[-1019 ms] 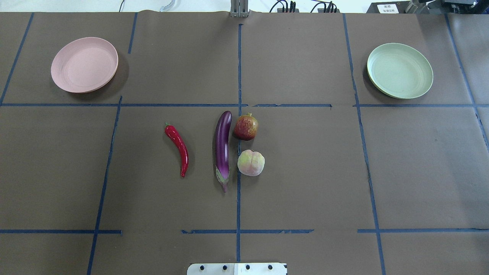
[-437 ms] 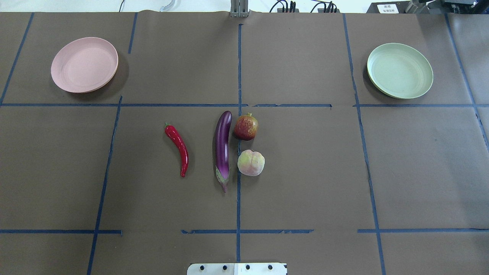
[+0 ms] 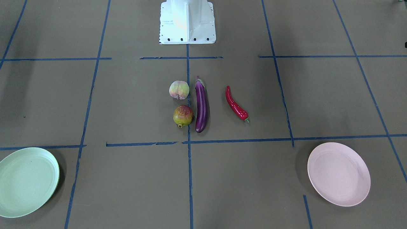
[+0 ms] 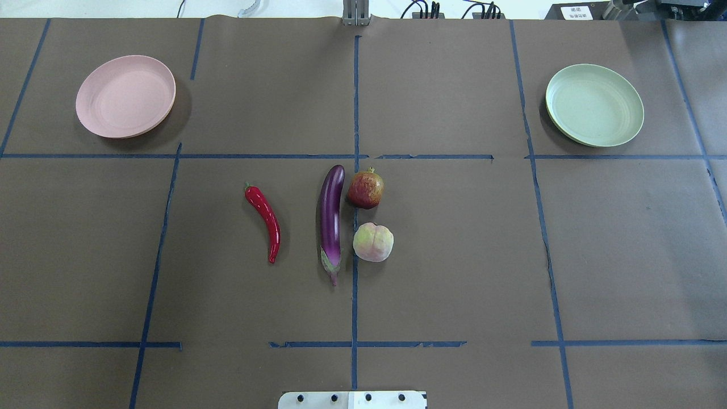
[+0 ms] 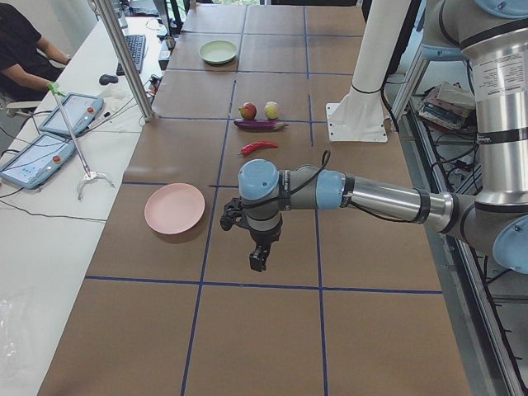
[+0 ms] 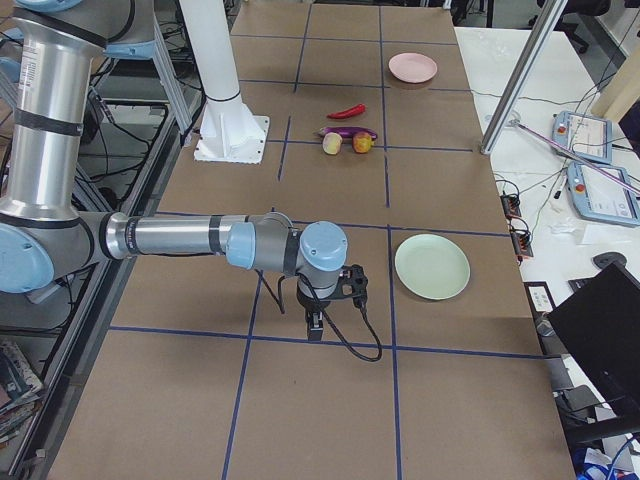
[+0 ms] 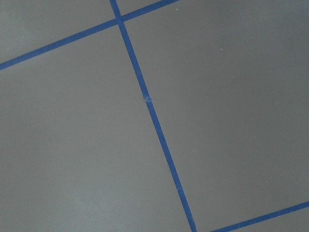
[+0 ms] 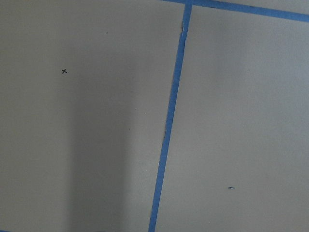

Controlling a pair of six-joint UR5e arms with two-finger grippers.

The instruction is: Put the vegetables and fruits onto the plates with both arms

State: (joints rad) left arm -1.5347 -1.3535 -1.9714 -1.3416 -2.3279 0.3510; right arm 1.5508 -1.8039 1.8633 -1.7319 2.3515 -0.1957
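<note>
The purple eggplant (image 4: 331, 221) lies in the table's middle, with the red chili pepper (image 4: 264, 218) to its left. The pomegranate (image 4: 365, 189) and the peach (image 4: 373, 242) sit just right of the eggplant. The pink plate (image 4: 125, 95) is at the far left and the green plate (image 4: 594, 104) at the far right, both bare. My left gripper (image 5: 258, 260) shows only in the exterior left view, hanging over the table near the pink plate (image 5: 175, 208). My right gripper (image 6: 314, 325) shows only in the exterior right view, left of the green plate (image 6: 432, 266). I cannot tell whether either is open or shut.
The white base block (image 3: 187, 22) stands at the robot's edge of the table. Blue tape lines cross the brown table cover. A side desk with tablets (image 5: 49, 132) and a seated person (image 5: 21, 49) lies beyond the far edge. Both wrist views show only table cover and tape.
</note>
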